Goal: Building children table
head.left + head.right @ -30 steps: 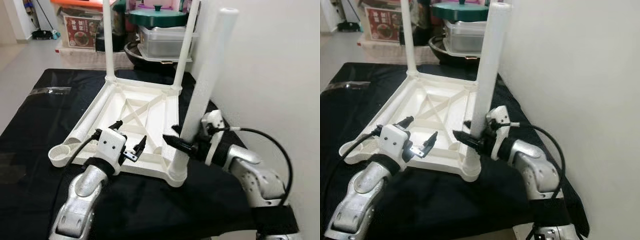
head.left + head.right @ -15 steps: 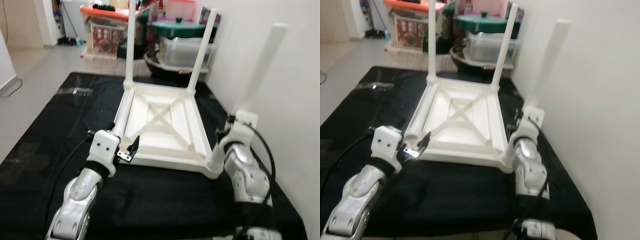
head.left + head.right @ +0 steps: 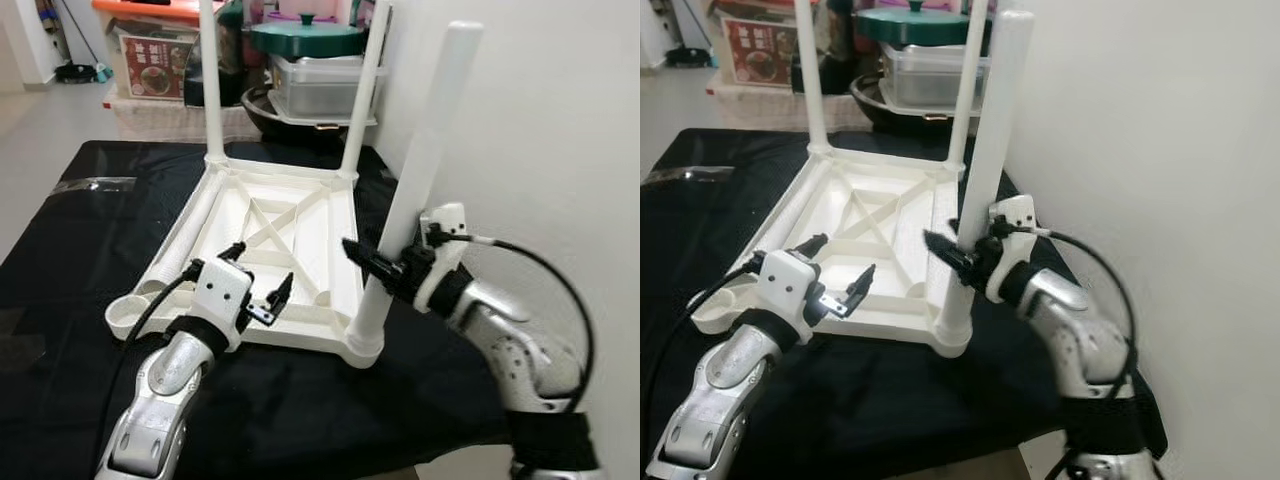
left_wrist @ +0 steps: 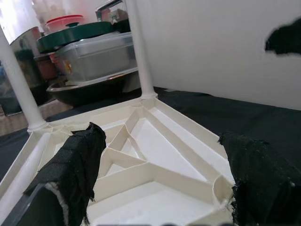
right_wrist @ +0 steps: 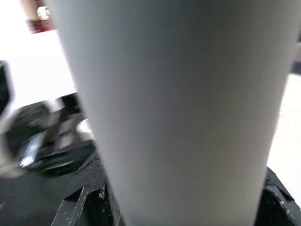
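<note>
1. Lying upside down on the black-covered counter (image 3: 60,300), the white plastic children's table top (image 3: 285,225) shows its ribbed underside.
2. Three legs stand in its corner sockets: two far legs (image 3: 212,80) and one near-right leg (image 3: 415,190); a fourth leg (image 3: 185,235) lies along the top's left edge, by an unfilled socket (image 3: 127,313) at the near-left corner.
3. The right gripper (image 3: 385,268) is clamped around the near-right leg, low on the tube.
4. The left gripper (image 3: 258,275) hovers over the near edge of the table top, fingers (image 4: 75,165) spread apart, gripping nothing.
5. A white wall (image 3: 540,130) rises on the right; beyond the counter are a green-lidded pot (image 3: 305,35), a clear storage box (image 3: 315,85) and an orange-lidded box (image 3: 150,50); its label is unreadable.
</note>
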### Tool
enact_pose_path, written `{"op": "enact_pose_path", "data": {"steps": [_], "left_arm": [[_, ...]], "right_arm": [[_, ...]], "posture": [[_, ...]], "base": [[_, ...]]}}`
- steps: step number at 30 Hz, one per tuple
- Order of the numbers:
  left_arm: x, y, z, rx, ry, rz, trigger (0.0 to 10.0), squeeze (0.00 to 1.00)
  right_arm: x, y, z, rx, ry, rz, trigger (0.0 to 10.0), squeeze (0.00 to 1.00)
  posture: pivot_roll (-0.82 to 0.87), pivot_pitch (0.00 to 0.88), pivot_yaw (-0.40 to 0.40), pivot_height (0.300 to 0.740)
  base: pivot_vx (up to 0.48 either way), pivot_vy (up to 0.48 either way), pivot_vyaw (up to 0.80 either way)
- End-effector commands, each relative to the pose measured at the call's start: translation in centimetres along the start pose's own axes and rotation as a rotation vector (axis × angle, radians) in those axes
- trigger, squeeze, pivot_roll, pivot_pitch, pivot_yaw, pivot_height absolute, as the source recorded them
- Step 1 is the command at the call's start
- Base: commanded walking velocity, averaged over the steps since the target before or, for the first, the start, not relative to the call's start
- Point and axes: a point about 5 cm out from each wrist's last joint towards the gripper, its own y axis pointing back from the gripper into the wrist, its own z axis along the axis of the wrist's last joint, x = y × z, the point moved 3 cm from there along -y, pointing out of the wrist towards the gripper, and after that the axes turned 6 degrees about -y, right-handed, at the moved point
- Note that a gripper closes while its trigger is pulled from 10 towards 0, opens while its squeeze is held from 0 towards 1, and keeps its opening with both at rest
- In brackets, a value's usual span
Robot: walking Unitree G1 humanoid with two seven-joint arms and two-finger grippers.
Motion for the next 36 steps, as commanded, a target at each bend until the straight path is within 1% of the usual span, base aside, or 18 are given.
{"op": "enact_pose_path", "data": {"steps": [1,4,5,12,13,14,15,16,18,19,22,23,26,27,28,32,33,36], "left_arm": [[-0.2,0.1,-0.2,0.006,-0.002,-0.002,10.0,0.00],[-0.1,0.2,-0.2,0.007,-0.003,0.004,10.0,0.00],[-0.1,0.3,-0.2,0.009,-0.005,0.009,10.0,0.00],[0.2,0.7,-0.3,0.020,-0.013,0.018,10.0,0.00],[0.2,0.8,-0.3,0.021,-0.014,0.017,10.0,0.00],[0.2,0.8,-0.3,0.021,-0.014,0.017,10.0,0.00],[0.2,0.6,-0.3,0.020,-0.018,0.011,10.0,0.00],[0.2,0.5,-0.3,0.019,-0.019,0.010,10.0,0.00],[0.2,0.5,-0.3,0.019,-0.019,0.010,10.0,0.00],[0.1,0.3,-0.2,0.015,-0.015,0.007,10.0,0.00],[0.0,0.2,-0.2,0.014,-0.014,-0.001,10.0,0.00],[-0.2,0.2,-0.3,0.014,-0.012,-0.010,10.0,0.00],[-0.2,0.1,-0.3,0.012,-0.012,-0.013,10.0,0.00],[-0.2,0.0,-0.3,0.011,-0.012,-0.013,10.0,0.00],[-0.1,-0.1,-0.3,0.009,-0.012,-0.013,10.0,0.00],[0.0,-0.2,-0.3,0.007,-0.012,-0.012,10.0,0.00],[0.0,-0.2,-0.3,0.006,-0.012,-0.011,10.0,0.00],[-0.1,-0.2,-0.4,0.006,-0.009,-0.008,10.0,0.00]], "right_arm": [[0.9,-0.3,-1.3,0.050,-0.021,0.093,5.8,0.00],[1.3,-0.9,-2.6,0.097,-0.035,0.139,2.5,0.00],[0.9,-1.6,-3.3,0.111,-0.047,0.113,0.0,0.00],[-6.3,-2.0,-5.4,0.136,-0.055,-0.555,0.0,0.00],[-8.8,0.4,-5.8,0.123,-0.104,-0.854,0.0,0.00],[-8.8,0.4,-5.8,0.123,-0.104,-0.854,0.0,0.00],[-10.2,5.4,-6.8,0.112,-0.130,-1.258,0.0,0.00],[-9.9,6.7,-6.9,0.105,-0.119,-1.330,0.0,0.00],[-9.9,6.7,-6.9,0.105,-0.119,-1.330,0.0,0.00],[-8.6,6.7,-6.8,0.101,-0.095,-1.322,2.4,0.00],[-7.6,5.6,-7.0,0.123,-0.102,-1.246,2.4,0.00],[-6.1,3.9,-6.7,0.108,-0.097,-1.131,10.0,0.00],[-5.1,2.5,-6.1,0.064,-0.111,-1.027,10.0,0.00],[-4.5,1.5,-5.4,0.011,-0.135,-0.961,10.0,0.26],[-4.1,0.6,-4.7,-0.026,-0.175,-0.868,10.0,1.00],[-2.9,-1.1,-3.8,-0.022,-0.285,-0.605,10.0,1.00],[-2.3,-1.3,-2.9,-0.027,-0.301,-0.440,10.0,0.00],[-1.3,-0.4,-1.2,-0.038,-0.210,-0.200,10.0,0.00]], "posture": [[0.10,0.000,-0.138,0.740],[0.10,0.000,-0.138,0.740],[0.13,0.000,-0.156,0.740],[0.13,0.000,-0.152,0.740],[0.13,0.000,-0.147,0.740],[0.13,0.000,-0.147,0.740],[0.12,0.000,-0.141,0.740],[0.12,0.000,-0.141,0.740],[0.12,0.000,-0.141,0.740],[0.11,0.000,-0.131,0.740],[0.10,0.000,-0.117,0.740],[0.09,0.000,-0.111,0.740],[0.09,0.000,-0.110,0.740],[0.09,0.000,-0.110,0.740],[0.09,0.000,-0.113,0.740],[0.08,0.000,-0.113,0.740],[0.09,0.000,-0.118,0.740],[0.09,0.000,-0.119,0.740]], "base": [[0.000,0.000,0.00],[0.000,0.000,0.00],[0.000,0.000,0.00],[0.000,0.000,0.00],[0.000,0.000,0.00],[0.000,0.000,0.00],[0.000,0.000,0.00],[0.000,0.000,0.00],[0.000,0.000,0.00],[0.000,0.000,0.00],[0.000,0.000,0.00],[0.000,0.000,0.00],[0.000,0.000,0.00],[0.000,0.000,0.00],[0.000,0.000,0.00],[0.000,0.000,0.00],[0.000,0.000,0.00],[0.000,0.000,0.00]]}}
